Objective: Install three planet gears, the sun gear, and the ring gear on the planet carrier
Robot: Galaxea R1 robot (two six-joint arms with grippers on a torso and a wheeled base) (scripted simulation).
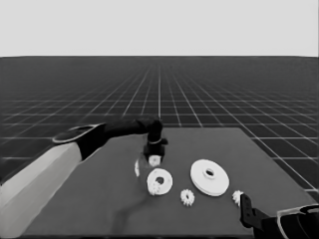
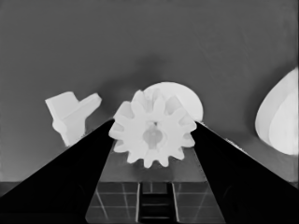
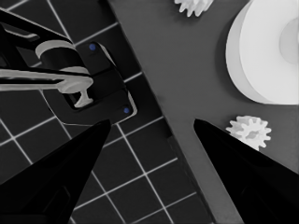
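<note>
White gear [image 2: 153,134] pinched in my left gripper [image 1: 155,160], frame centre; I keep it level over smaller round part [image 1: 160,181]. Right gripper [image 3: 152,135] spread, idle lower right.

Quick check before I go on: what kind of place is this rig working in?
Likely a simulated assembly bench: a bare dark table on a grid floor, white gear parts scattered on it, the left gripper holding a gear.

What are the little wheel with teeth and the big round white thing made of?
The gear held by the left gripper looks like matte white plastic: plain white, smooth moulded teeth, no shine. The larger round part looks the same, smooth and dull white with a stepped top. In a simulator's render, that is only a guess.
</note>
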